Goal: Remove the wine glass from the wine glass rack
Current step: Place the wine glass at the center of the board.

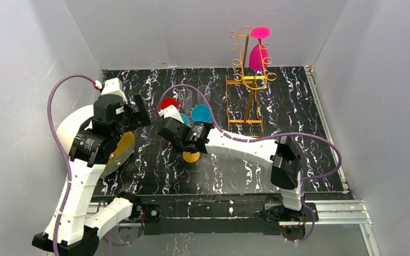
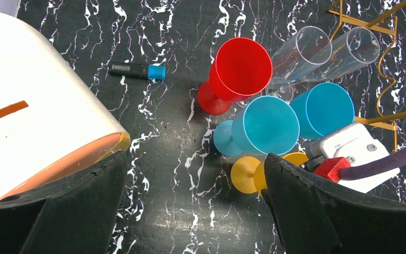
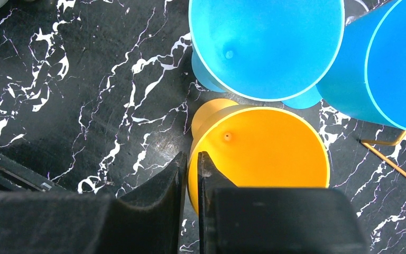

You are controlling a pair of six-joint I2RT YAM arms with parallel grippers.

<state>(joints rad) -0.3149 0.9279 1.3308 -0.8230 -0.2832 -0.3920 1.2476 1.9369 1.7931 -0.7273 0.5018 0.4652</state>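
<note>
1. Yellow wine glass (image 3: 264, 153) is off the stand. Its foot appears to be on the marbled table (image 1: 299, 122), touching or just beside two blue glasses (image 2: 267, 124).
2. R gripper (image 3: 193, 161) has it. Fingers are nearly closed and pinch the rim, one inside the bowl and one outside.
3. Pink wine glass (image 1: 257, 56) hangs upside down, foot uppermost in the top hooks of the wine glass rack (image 1: 245, 121). The rack is toward the table's back, just right of centre, close to the R gripper.
4. Between rack base and R gripper is a cluster: a red glass (image 2: 240, 71), the blues and two clear glasses (image 2: 317, 50).
5. L gripper (image 2: 195, 174) has jaws spread wide w/ nothing between them. It hovers over bare table near a big white object (image 2: 37, 106) w/ an orange rim. A black-and-blue marker (image 2: 137, 70) lies beyond.
6. Progress, as judged: the yellow glass looks done bar the release. Six glasses are on the table, and pink seems the only one left hanging.
7. Left to do, prob.: let go of the yellow, reach up and back to the pink, then lift it clear of the hooks.
</note>
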